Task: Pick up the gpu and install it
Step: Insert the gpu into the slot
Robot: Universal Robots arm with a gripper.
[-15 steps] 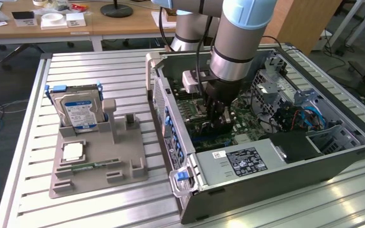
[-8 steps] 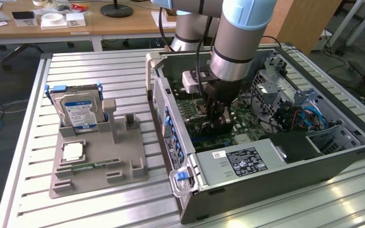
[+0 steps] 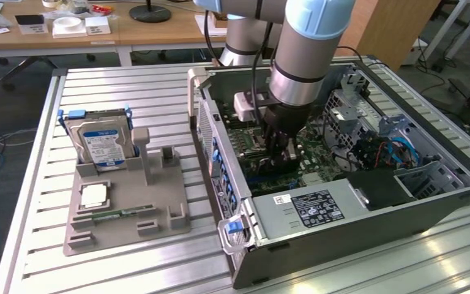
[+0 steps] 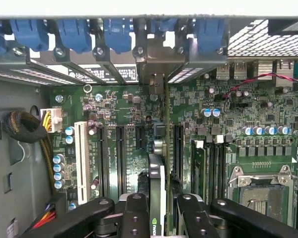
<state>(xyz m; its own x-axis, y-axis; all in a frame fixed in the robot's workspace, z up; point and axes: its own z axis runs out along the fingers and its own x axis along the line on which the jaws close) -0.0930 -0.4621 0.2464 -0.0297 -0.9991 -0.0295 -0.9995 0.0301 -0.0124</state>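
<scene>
Ribbed matt metal table [image 3: 137,92], grey matt plastic tray [image 3: 125,211], glossy green motherboard [image 4: 124,114], and bare sheet-metal computer case [image 3: 366,226].

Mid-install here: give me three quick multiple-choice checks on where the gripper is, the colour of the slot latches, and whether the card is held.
1. Where is the gripper?
A. over the parts tray
B. inside the computer case
C. above the desk behind

2. What colour are the latches along the case's slot row?
A. red
B. yellow
C. blue

3. The gpu is
A. edge-on between the fingers
B. flat on the tray
C. leaning on the hard drive

B: the arm reaches down over the motherboard.
C: the wrist view shows blue clips.
A: the fingers flank the card.
</scene>
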